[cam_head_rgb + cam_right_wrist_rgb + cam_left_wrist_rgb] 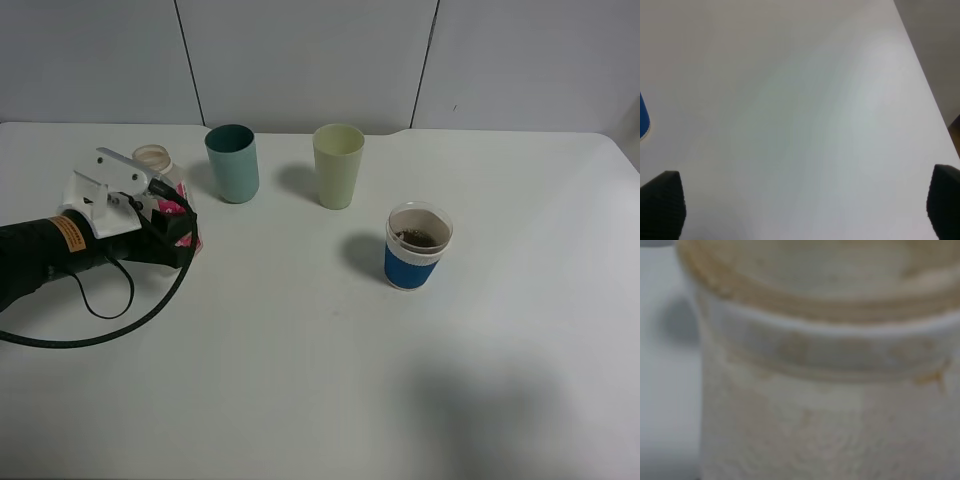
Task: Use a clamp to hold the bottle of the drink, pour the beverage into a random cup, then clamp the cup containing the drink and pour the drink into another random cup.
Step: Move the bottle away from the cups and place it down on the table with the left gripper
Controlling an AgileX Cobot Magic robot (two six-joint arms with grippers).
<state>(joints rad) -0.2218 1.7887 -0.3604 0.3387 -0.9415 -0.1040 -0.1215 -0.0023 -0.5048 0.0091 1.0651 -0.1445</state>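
Your bottle (152, 157) stands far left on the table (320, 390); left tumbler (232, 163), then right tumbler (338, 166), follow rightward along the back — the short cup (412, 266), drink (418, 238) inside, sits rightmost, further forward.

Pretty much all bottle (830, 390) here, super close and blurry. It's clear plastic with a wide round neck, a ridge below it and a brownish tint along the rim (790, 307). Beside it there's a strip of white table (665, 430) with a dark fuzzy patch (680, 322).
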